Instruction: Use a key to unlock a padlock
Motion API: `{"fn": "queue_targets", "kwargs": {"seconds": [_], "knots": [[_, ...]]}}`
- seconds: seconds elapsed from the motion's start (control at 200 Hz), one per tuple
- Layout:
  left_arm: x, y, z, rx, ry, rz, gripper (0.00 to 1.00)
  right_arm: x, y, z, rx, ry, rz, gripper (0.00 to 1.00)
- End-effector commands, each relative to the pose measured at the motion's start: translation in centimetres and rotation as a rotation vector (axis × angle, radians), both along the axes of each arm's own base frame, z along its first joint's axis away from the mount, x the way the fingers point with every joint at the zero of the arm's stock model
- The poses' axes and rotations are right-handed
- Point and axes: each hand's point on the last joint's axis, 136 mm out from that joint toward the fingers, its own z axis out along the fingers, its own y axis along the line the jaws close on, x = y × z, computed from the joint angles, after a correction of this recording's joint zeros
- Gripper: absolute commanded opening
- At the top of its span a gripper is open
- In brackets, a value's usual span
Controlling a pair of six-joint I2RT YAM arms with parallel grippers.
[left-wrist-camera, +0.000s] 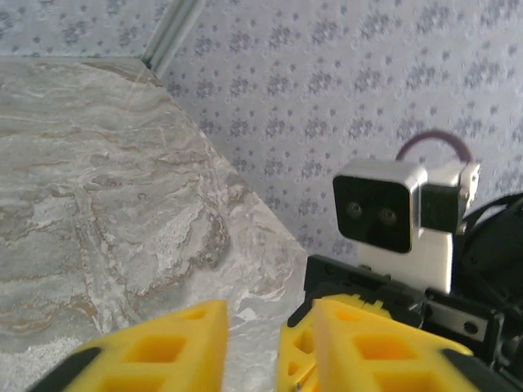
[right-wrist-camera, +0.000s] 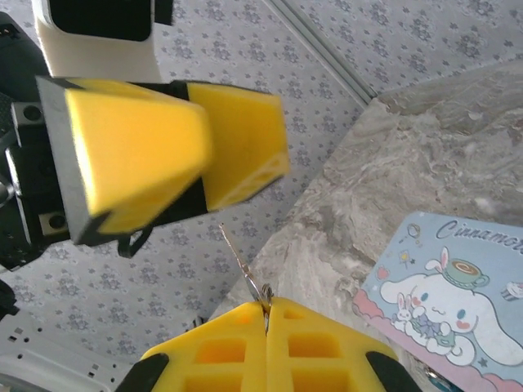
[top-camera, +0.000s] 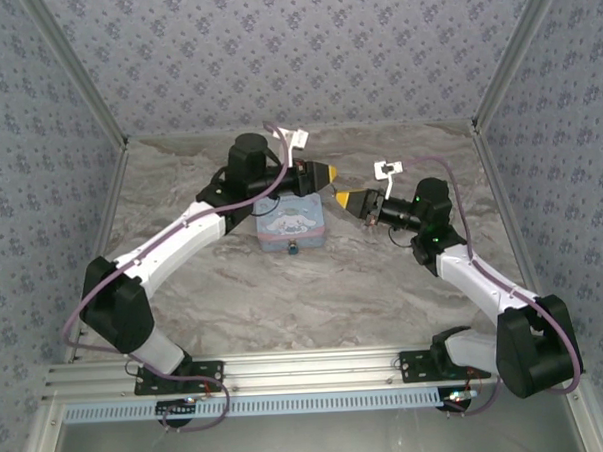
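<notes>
Evidently your yellow-fingered right gripper (top-camera: 340, 197) was clamped on a thin metal key (right-wrist-camera: 242, 258); the tiny blue-teal padlock (top-camera: 294, 248) lay lower-left, apart.

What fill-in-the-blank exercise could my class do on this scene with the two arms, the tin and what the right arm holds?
1. The right gripper is shut on a thin metal ____.
2. The left gripper and the right gripper both have fingers coloured ____.
3. The tin has a cartoon-printed lid that is mostly pastel ____.

Missing words: key; yellow; blue.
</notes>
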Motion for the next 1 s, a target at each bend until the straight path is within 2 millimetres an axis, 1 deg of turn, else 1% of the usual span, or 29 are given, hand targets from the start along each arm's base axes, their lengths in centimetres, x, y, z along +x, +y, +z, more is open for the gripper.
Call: {"fn": "queue_targets", "kwargs": {"seconds": [0.0, 0.08, 0.19, 0.28, 0.475, 0.545, 0.625, 0.69, 0.77, 0.884, 0.994], "knots": [[-0.1, 2.2, 2.0, -0.022, -0.051, 0.046, 0.48, 0.0, -0.2, -1.1, -0.034, 0.01, -0.022, 0.03], [0.4, 4.1, 0.6, 0.025, -0.033, 0.107, 0.6, 0.1, -0.2, -2.0, -0.057, 0.031, -0.03, 0.03], [0.3, 6.4, -2.9, 0.1, 0.022, 0.18, 0.68, 0.2, 0.1, -3.3, -0.091, 0.054, -0.035, 0.03], [-0.2, 7.9, -6.1, 0.132, 0.083, 0.218, 0.7, 0.7, 0.8, -4.5, -0.116, 0.077, -0.033, 0.03], [-2.5, 9.7, -13.0, 0.151, 0.242, 0.27, 0.71, 2.4, 2.8, -7.0, -0.124, 0.136, -0.033, 0.03], [-3.2, 10.5, -15.0, 0.173, 0.287, 0.291, 0.71, 3.0, 3.7, -8.0, -0.128, 0.158, -0.034, 0.02], [-4.1, 11.1, -16.7, 0.212, 0.323, 0.295, 0.73, 3.8, 4.6, -9.1, -0.139, 0.183, -0.038, 0.02], [-4.6, 11.3, -17.7, 0.231, 0.343, 0.286, 0.76, 4.4, 5.3, -10.1, -0.148, 0.206, -0.027, 0.02], [-4.5, 11.0, -18.6, 0.237, 0.356, 0.266, 0.79, 5.1, 5.9, -11.1, -0.151, 0.229, -0.021, 0.02], [-4.2, 9.8, -19.9, 0.233, 0.388, 0.216, 0.8, 6.2, 6.4, -13.1, -0.165, 0.277, -0.018, 0.02], [-3.6, 8.8, -20.8, 0.232, 0.409, 0.186, 0.82, 7.1, 6.9, -14.3, -0.183, 0.304, -0.016, 0.02]]}}
